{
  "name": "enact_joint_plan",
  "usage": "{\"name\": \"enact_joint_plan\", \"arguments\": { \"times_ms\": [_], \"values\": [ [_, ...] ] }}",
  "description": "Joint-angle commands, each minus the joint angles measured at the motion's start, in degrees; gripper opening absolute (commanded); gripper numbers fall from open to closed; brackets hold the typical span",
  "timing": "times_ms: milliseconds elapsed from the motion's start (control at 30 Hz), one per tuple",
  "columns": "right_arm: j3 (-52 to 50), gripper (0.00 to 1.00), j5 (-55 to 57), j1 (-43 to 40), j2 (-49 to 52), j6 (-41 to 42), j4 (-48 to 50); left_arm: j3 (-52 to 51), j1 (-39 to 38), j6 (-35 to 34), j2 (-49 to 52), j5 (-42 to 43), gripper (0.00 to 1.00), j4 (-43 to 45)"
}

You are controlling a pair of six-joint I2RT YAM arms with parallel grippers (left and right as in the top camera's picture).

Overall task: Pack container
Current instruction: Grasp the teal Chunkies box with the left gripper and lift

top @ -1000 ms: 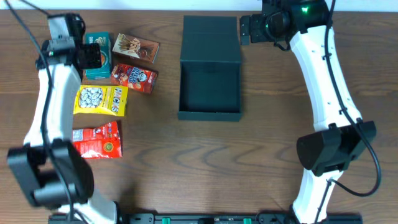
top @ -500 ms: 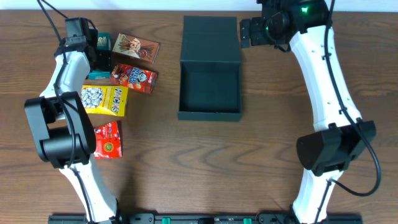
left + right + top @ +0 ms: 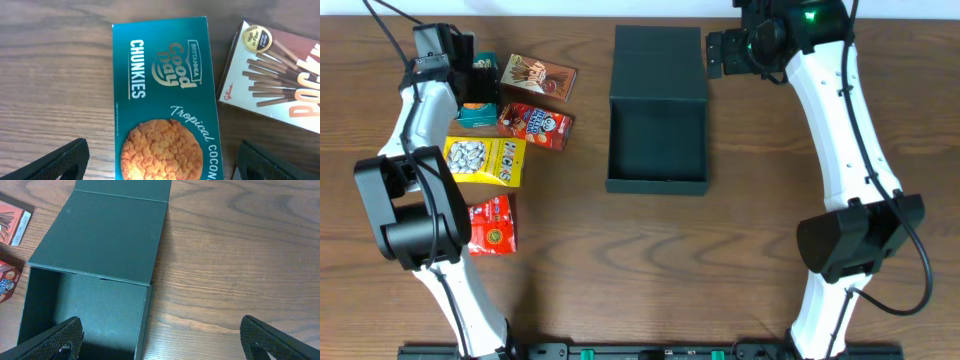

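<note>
The container [image 3: 657, 184] is a square matte dark green box at mid-table. It is empty, and its hinged lid [image 3: 660, 62] lies open flat behind it. In the right wrist view its lid [image 3: 105, 235] fills the upper left. My right gripper [image 3: 716, 50] hangs open by the lid's right edge; in its own view the right gripper [image 3: 165, 342] straddles the container's right wall. My left gripper [image 3: 475, 78] is open above a teal cookie box [image 3: 165, 95]. In the wrist view the left gripper [image 3: 165, 165] has a finger on each side of the box, not touching it.
A brown Pocky box [image 3: 538, 77] lies right of the teal cookie box [image 3: 477, 116] and also shows in the left wrist view [image 3: 275, 75]. Nearer the front lie a red snack box [image 3: 535, 125], a yellow packet [image 3: 483, 160] and a red packet [image 3: 490, 225].
The left arm has swung its elbow round, and its gripper has shifted a little toward the table's middle and come down lower over the teal cookie box. The right arm and the container have not moved.
</note>
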Motion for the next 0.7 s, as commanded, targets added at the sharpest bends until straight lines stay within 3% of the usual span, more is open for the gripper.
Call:
{"name": "enact_joint_plan", "arguments": {
  "times_ms": [0, 600, 667],
  "values": [
    [0.2, 0.99, 0.2, 0.0, 0.1, 0.9, -0.2, 1.4, 0.9, -0.7, 1.0, 0.9, 0.95, 0.0],
    [0.2, 0.99, 0.0, 0.1, 0.2, 2.8, -0.7, 1.4, 1.1, -4.6, 5.7, 4.2, 0.95, 1.2],
    [0.2, 0.99, 0.0, 0.0, 0.2, 2.8, -0.7, 1.4, 1.1, -4.6, 5.7, 4.2, 1.00, 1.2]
  ]
}}
